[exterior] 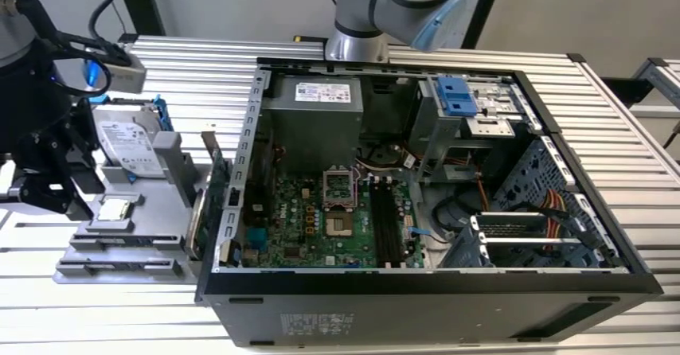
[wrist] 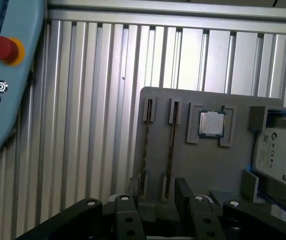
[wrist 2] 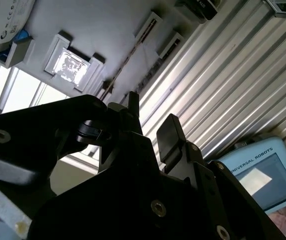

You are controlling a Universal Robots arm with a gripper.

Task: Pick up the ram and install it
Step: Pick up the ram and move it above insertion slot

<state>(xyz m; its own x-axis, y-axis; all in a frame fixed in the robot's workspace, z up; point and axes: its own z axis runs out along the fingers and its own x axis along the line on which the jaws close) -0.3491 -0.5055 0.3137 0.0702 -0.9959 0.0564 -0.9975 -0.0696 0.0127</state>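
The ram [wrist: 171, 145] stands on edge in a slot of the grey parts tray [wrist: 202, 170], seen as a thin dark strip. A second similar strip [wrist: 144, 150] fills the neighbouring slot. In the second wrist view the ram [wrist 2: 128, 60] is a thin line running between its slot ends. My gripper [wrist: 153, 197] hovers over the near end of these slots, open, with nothing between its black fingers [wrist 2: 170, 132]. In the exterior view the gripper [exterior: 53, 200] hangs above the tray [exterior: 127, 243] at that view's left, beside the open computer case [exterior: 425, 283].
On the tray also lie a processor chip [wrist: 212, 123] and a silver hard drive [wrist: 282, 155]. A green card [exterior: 218, 200] stands between tray and case. A teach pendant [wrist: 3, 85] with a red button lies on the ribbed metal table [wrist: 93, 100].
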